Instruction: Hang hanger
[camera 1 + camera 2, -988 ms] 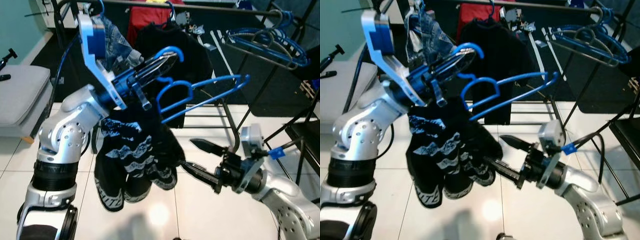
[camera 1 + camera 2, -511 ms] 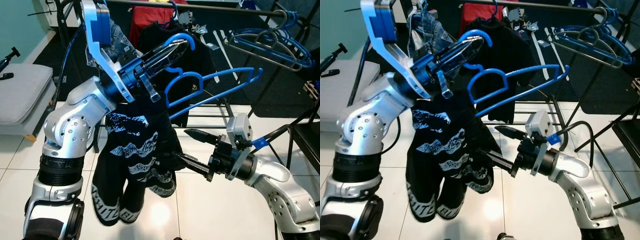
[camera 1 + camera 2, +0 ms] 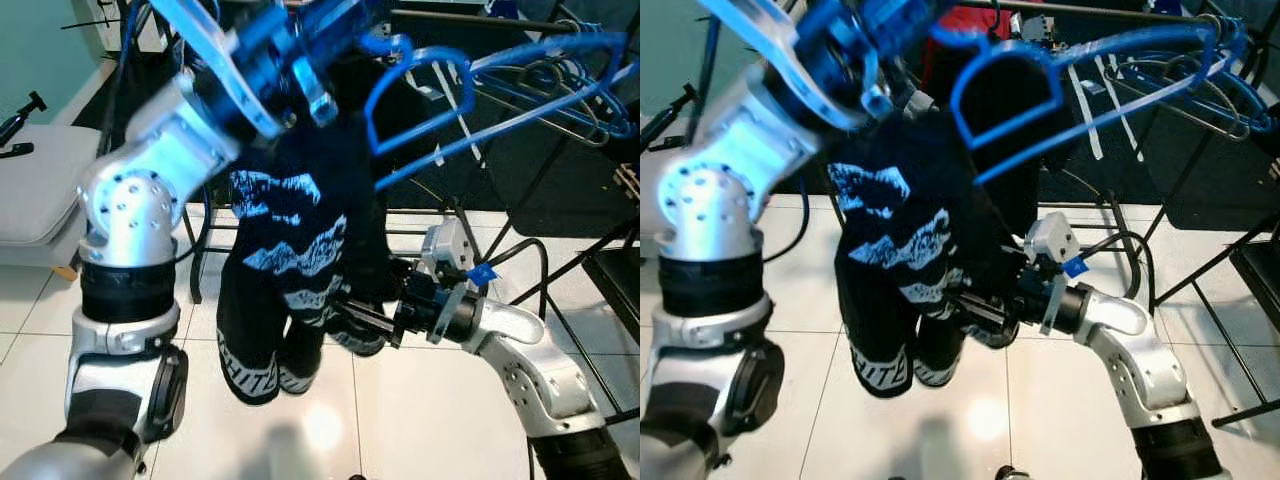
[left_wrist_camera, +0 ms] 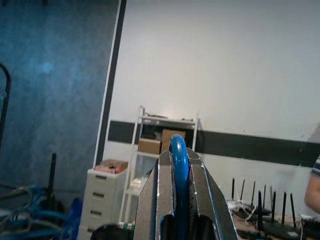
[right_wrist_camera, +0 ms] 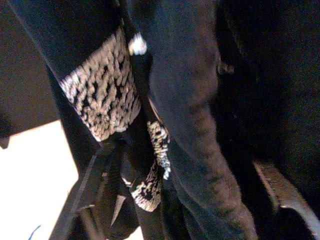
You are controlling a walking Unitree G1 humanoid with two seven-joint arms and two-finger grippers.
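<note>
Left pincer (image 4: 181, 200), closed on the hook of the blue hanger (image 3: 1060, 95): it has risen since a second ago, from chest height to the top of the head views, and the hanger has risen with it, its far end now level with the clothes rail (image 3: 1090, 12) and overlapping the empty blue hangers (image 3: 560, 95) there. The black patterned garment (image 3: 290, 250) draped on the hanger has come up as well, and hangs straight down instead of bunched. The left arm is bent at the elbow, forearm angled up and forward.

Right pincer (image 3: 350, 312): earlier held apart from the cloth with fingers spread, it is now pushed in against the lower part of the garment. The fingers (image 5: 95, 185) lie among the dark folds; whether they grip cannot be told. The right arm reaches forward and inward at mid height.

Below, white floor tiles (image 3: 420, 420); at left, a grey cushion (image 3: 35, 190).
</note>
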